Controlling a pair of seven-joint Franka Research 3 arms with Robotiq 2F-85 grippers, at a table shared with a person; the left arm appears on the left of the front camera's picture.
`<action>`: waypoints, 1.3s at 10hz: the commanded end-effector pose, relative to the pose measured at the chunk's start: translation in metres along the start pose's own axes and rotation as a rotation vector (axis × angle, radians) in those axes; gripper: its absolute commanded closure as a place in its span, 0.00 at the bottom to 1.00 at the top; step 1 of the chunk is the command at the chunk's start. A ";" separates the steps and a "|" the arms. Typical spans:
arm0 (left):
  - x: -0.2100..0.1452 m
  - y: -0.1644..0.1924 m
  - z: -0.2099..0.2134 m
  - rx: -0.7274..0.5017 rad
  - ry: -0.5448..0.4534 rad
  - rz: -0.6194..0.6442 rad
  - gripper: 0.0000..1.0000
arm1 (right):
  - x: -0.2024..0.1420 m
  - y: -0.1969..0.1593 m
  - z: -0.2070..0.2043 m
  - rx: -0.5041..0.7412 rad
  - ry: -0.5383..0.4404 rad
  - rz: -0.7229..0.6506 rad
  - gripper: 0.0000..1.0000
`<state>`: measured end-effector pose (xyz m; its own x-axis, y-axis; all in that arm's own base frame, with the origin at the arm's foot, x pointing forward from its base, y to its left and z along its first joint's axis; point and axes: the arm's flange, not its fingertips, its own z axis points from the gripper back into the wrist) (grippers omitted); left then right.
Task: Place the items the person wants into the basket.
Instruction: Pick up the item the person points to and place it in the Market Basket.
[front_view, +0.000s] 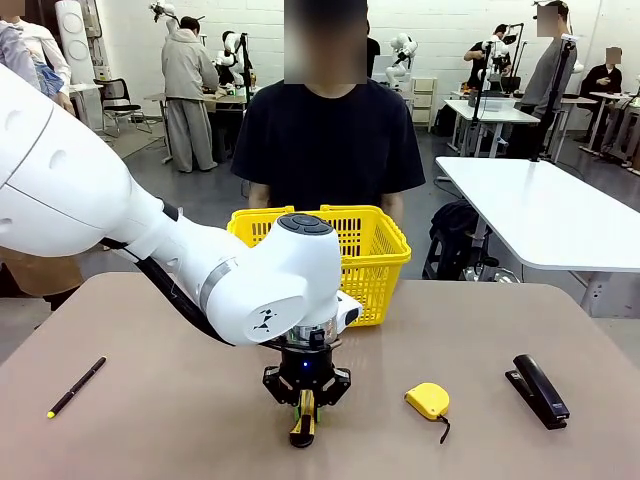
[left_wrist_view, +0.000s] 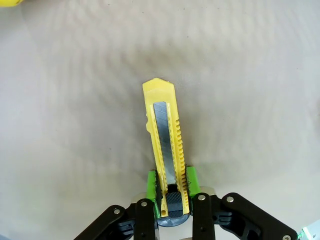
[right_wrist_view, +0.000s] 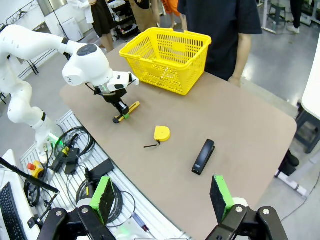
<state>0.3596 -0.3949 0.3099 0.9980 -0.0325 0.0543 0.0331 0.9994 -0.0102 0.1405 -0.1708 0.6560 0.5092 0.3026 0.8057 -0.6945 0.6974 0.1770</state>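
Left wrist view showed the knife (left_wrist_view: 162, 135), a yellow ribbed body with a grey blade strip and a black slider. The left jaws' green pads (left_wrist_view: 151, 182) were closed on its slider end, low over the desk (left_wrist_view: 250, 100). In the front view it was by the desk's near edge, midway, in front of the basket (front_view: 380, 260). The right jaws stood wide, holding nothing.

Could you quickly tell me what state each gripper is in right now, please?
Left gripper: closed on the rear end of the utility knife.
Right gripper: open, holding nothing.
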 end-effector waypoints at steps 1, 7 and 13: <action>-0.002 0.006 0.003 0.002 0.035 -0.040 1.00 | 0.000 0.000 -0.001 0.007 -0.002 0.004 0.00; -0.047 0.054 0.248 -0.099 -0.050 -0.223 1.00 | 0.000 0.000 -0.001 0.007 -0.002 0.004 0.00; -0.061 0.059 0.283 -0.092 -0.076 -0.210 1.00 | 0.000 0.000 -0.001 0.007 -0.002 0.004 0.00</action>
<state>0.2884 -0.3330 0.5879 0.9630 -0.2299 0.1409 0.2416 0.9677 -0.0719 0.1406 -0.1707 0.6559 0.5097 0.3026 0.8054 -0.6943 0.6975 0.1773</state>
